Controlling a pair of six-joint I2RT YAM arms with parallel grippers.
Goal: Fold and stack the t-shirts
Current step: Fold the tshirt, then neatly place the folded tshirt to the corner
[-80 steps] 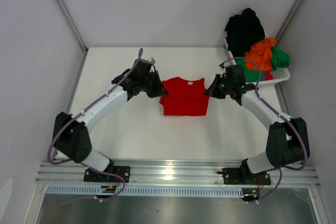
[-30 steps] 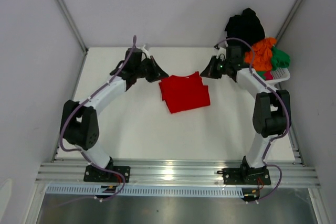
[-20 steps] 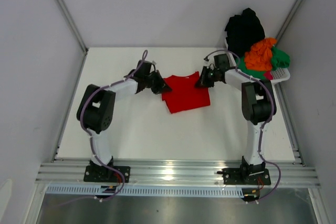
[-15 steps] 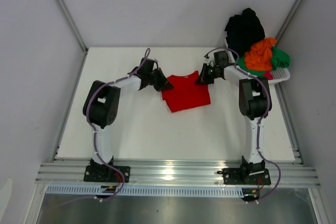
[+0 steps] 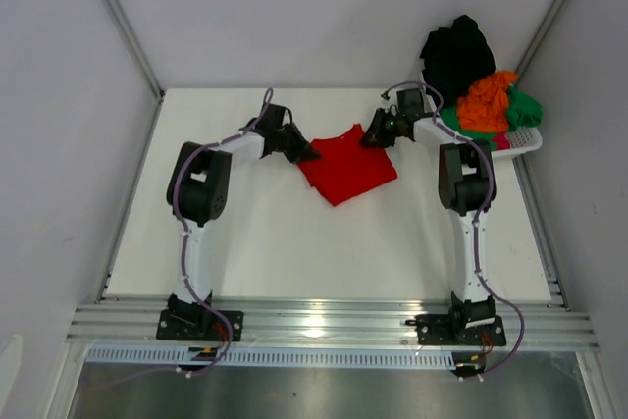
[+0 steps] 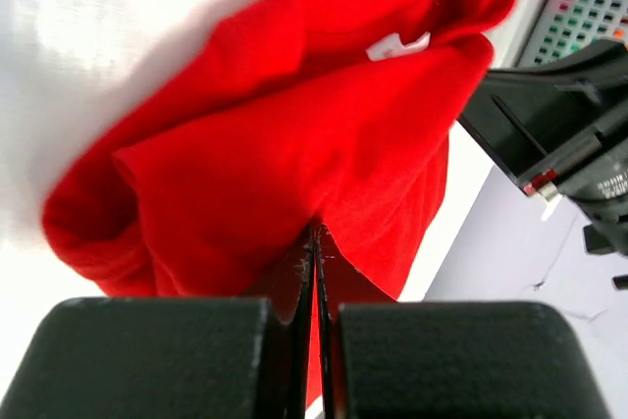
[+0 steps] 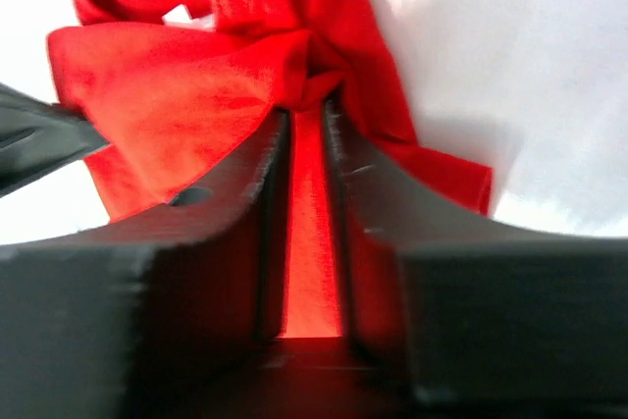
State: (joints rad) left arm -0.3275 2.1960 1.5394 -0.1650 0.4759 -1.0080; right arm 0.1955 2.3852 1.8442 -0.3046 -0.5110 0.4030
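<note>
Fig: my L gripper [image 6: 316, 235] clenched on red t-shirt [image 5: 348, 172] edge; R gripper [image 7: 306, 107] jaws narrowly parted round cloth, grip: can't tell. Shirt lies mid table [image 5: 245, 228], part-folded, rumpled. Black tee [image 5: 456, 56], orange tee [image 5: 488, 100], green tee [image 5: 524, 108] heaped at basket [image 5: 527, 140], unfolded; I judge no stack yet

Nothing legible; the white tag [image 6: 397, 45] on the red t-shirt [image 6: 245, 144] is unreadable.
</note>
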